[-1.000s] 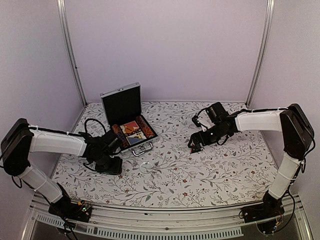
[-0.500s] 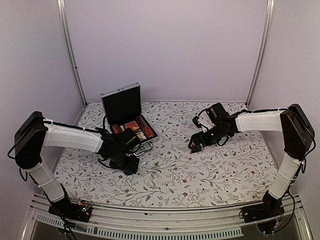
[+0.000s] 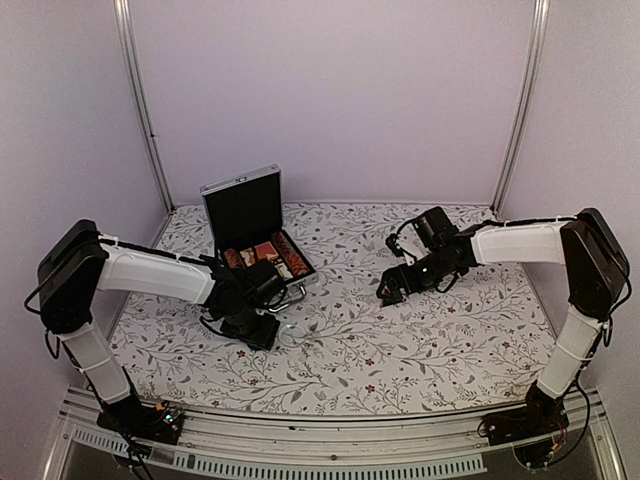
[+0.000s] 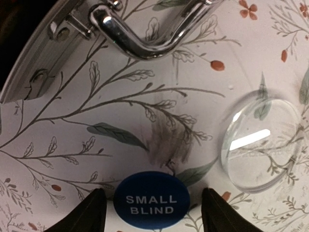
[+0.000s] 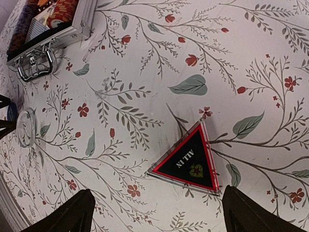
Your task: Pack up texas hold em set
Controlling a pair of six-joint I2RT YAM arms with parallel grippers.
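We have both hands spread and holding nothing. The left hand hangs low over the desk with its fingers on either side of the blue "small blind" token, a little gap showing on each side. The right hand stands wide open above the triangular "all in" token.

The open case sits at the upper left of the top view with its lid upright. Chips and cards are already inside.

Both tokens lie flat, so we judge that closing fingers could ride over them, drag the cloth, or flick them away. The triangle's slanted sides could let it squirt out of a pinch. In the left wrist view the clear disc lies near, to the token's upper right, and a sideways slip could knock it.

The case handle lies close at the top of that view. The middle of the desk between the hands gives us room to lift and swing.
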